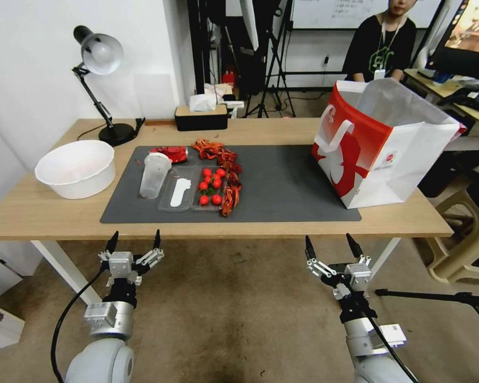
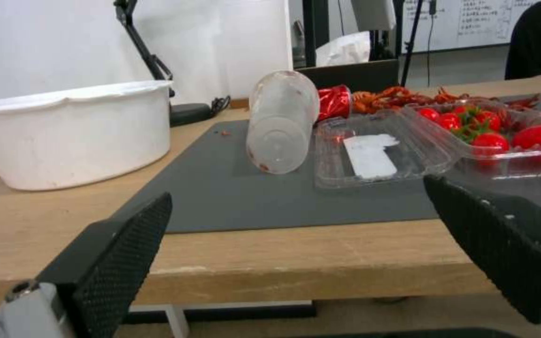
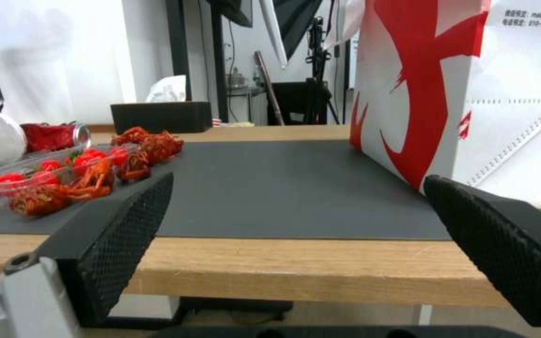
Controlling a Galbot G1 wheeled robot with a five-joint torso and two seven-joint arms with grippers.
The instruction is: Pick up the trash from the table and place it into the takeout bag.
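Left gripper (image 1: 134,241): two black tapered fingers (image 2: 117,253) (cross-hatched pads) are carried on a silver block.
Right gripper (image 1: 330,243): matching black fingers (image 3: 502,244); silver linkages are seen.
Arms: grey-white rounded shells.
Cables: black, looped at 7 o'clock.

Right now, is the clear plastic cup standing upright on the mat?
No, the clear plastic cup lies tipped on its side on the dark mat, beside the tomato tray.
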